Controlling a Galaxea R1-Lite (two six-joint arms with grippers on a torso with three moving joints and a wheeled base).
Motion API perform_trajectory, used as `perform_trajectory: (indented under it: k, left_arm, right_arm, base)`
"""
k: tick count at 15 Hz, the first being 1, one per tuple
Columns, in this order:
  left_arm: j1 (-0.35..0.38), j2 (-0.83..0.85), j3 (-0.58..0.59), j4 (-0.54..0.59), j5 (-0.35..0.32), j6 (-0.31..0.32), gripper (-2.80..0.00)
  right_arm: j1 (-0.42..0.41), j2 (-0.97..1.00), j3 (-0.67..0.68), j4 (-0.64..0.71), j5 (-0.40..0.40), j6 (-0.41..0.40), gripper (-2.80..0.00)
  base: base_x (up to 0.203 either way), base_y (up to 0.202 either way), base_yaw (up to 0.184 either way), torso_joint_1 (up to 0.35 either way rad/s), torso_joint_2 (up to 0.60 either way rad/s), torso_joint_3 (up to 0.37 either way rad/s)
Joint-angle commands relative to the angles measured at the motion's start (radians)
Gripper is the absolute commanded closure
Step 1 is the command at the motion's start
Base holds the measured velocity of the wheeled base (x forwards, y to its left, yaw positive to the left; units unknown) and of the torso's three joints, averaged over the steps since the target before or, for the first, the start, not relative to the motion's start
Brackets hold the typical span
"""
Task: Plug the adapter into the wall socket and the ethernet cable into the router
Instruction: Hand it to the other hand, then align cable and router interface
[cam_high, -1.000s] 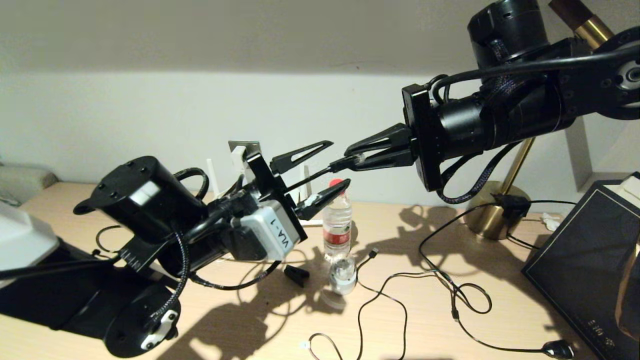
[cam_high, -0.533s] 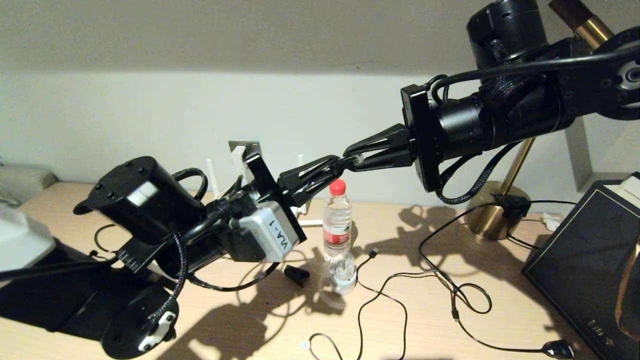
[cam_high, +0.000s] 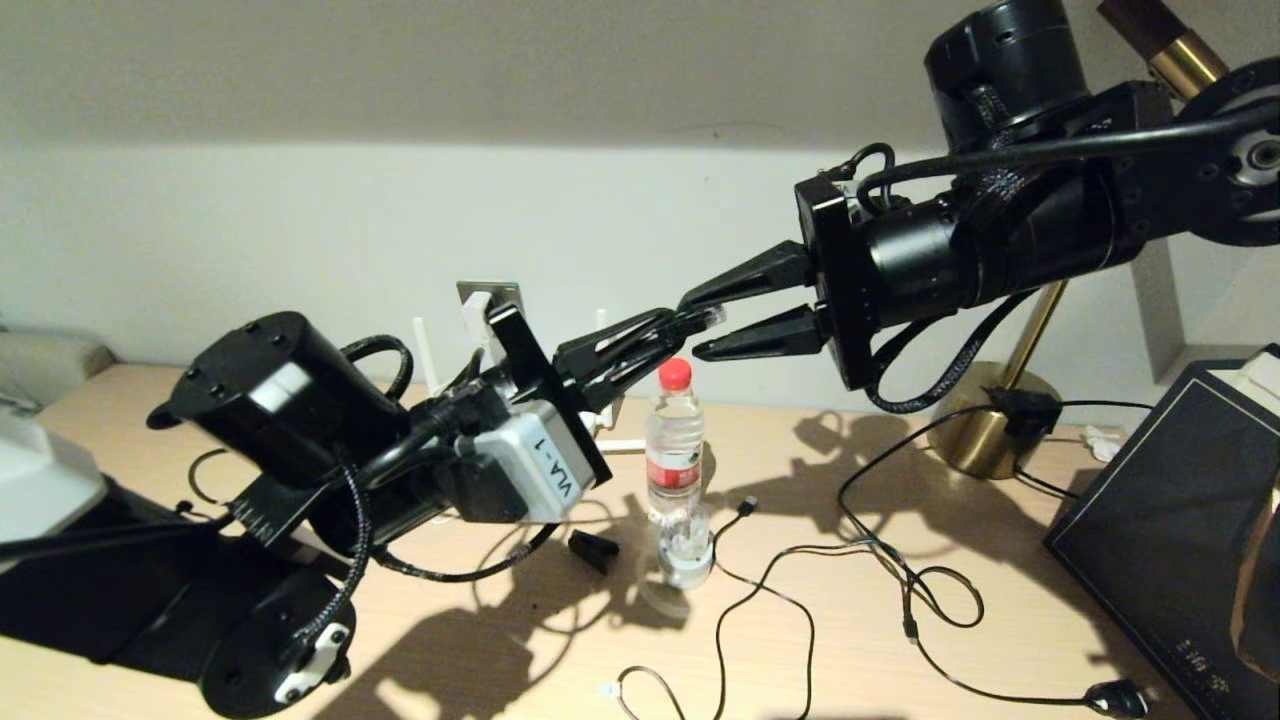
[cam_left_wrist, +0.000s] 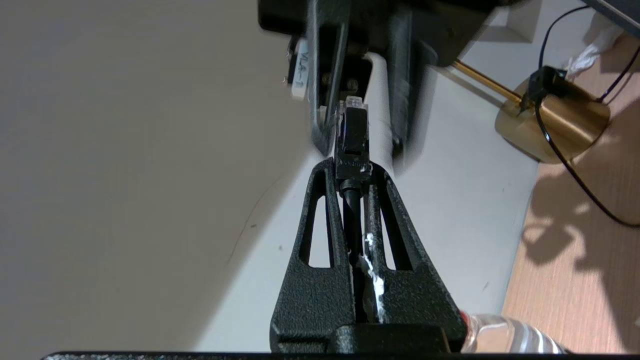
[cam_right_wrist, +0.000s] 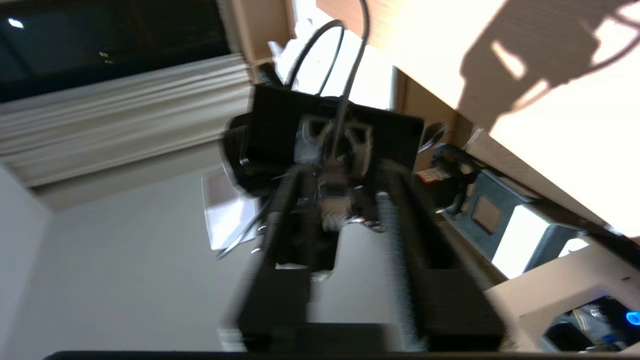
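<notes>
My left gripper (cam_high: 672, 330) is shut on the ethernet cable's black connector (cam_left_wrist: 353, 132), just behind its clear tip. The thick cable runs back between the fingers. Both grippers meet in mid-air above the desk. My right gripper (cam_high: 693, 327) stands open, one finger (cam_left_wrist: 322, 100) on each side of the connector tip without touching it. The grey wall socket (cam_high: 492, 293) is on the wall behind my left wrist. The white adapter (cam_high: 477, 318) sits against it, partly hidden. Of the router only white antennas (cam_high: 424, 352) show; its body is hidden.
A water bottle (cam_high: 673, 440) with a red cap stands just below the grippers. A brass lamp base (cam_high: 988, 432) is at the back right and a black box (cam_high: 1170, 520) at the right edge. Thin black cords (cam_high: 860, 565) loop over the desk.
My left gripper closed on the ethernet connector that the right gripper was holding. The right gripper has since opened and let go of it.
</notes>
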Motion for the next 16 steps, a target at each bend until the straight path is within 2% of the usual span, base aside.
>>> perform_trajectory:
  k: [1,2,4,6,8,10,11,12,14,15,16]
  left_arm:
    - [0.001,-0.006,0.004,-0.007,-0.002,0.000,0.00]
    - [0.004,-0.010,0.004,-0.007,-0.002,-0.024,0.00]
    - [0.011,-0.034,0.019,-0.007,0.026,-0.110,0.00]
    - [0.020,-0.072,0.045,-0.007,0.118,-0.205,0.00]
    - [0.048,-0.105,0.085,-0.007,0.258,-0.328,0.00]
    - [0.072,-0.136,0.104,0.031,0.422,-0.508,0.00]
    - [0.077,-0.167,0.104,0.122,0.488,-0.575,0.00]
    - [0.079,-0.202,0.106,0.207,0.533,-0.657,0.00]
    - [0.079,-0.275,0.138,0.380,0.575,-0.783,0.00]
    - [0.077,-0.312,0.177,0.455,0.580,-0.826,0.00]
    - [0.067,-0.347,0.219,0.525,0.582,-0.875,0.00]
  right_arm:
    - [0.011,0.001,0.001,0.002,-0.010,0.014,-2.80]
    - [0.008,0.001,-0.002,0.002,-0.011,0.024,-2.80]
    - [-0.002,-0.004,-0.011,0.001,-0.014,0.038,-2.80]
    - [-0.042,-0.035,-0.012,0.001,-0.035,0.042,-2.80]
    - [-0.106,-0.091,-0.002,0.001,-0.038,0.042,-2.80]
    - [-0.164,-0.178,0.035,0.000,-0.056,0.038,-2.80]
    - [-0.183,-0.229,0.073,-0.002,-0.113,0.027,-2.80]
    - [-0.192,-0.267,0.127,-0.003,-0.216,-0.007,-2.80]
    - [-0.197,-0.344,0.260,-0.004,-0.386,-0.115,-2.80]
    - [-0.198,-0.395,0.326,-0.010,-0.439,-0.147,-2.80]
    - [-0.199,-0.448,0.391,-0.032,-0.471,-0.166,0.00]
  base:
    - [0.000,0.000,0.000,0.000,0.00,0.000]
    - [0.000,0.000,0.000,0.000,0.00,0.000]
    - [0.000,0.000,0.000,0.000,0.00,0.000]
    - [0.000,0.000,0.000,0.000,0.00,0.000]
    - [0.000,0.000,0.000,0.000,0.00,0.000]
    - [0.000,0.000,0.000,0.000,0.00,0.000]
    - [0.000,0.000,0.000,0.000,0.00,0.000]
    - [0.000,0.000,0.000,0.000,0.00,0.000]
    - [0.000,0.000,0.000,0.000,0.00,0.000]
    - [0.000,0.000,0.000,0.000,0.00,0.000]
    - [0.000,0.000,0.000,0.000,0.00,0.000]
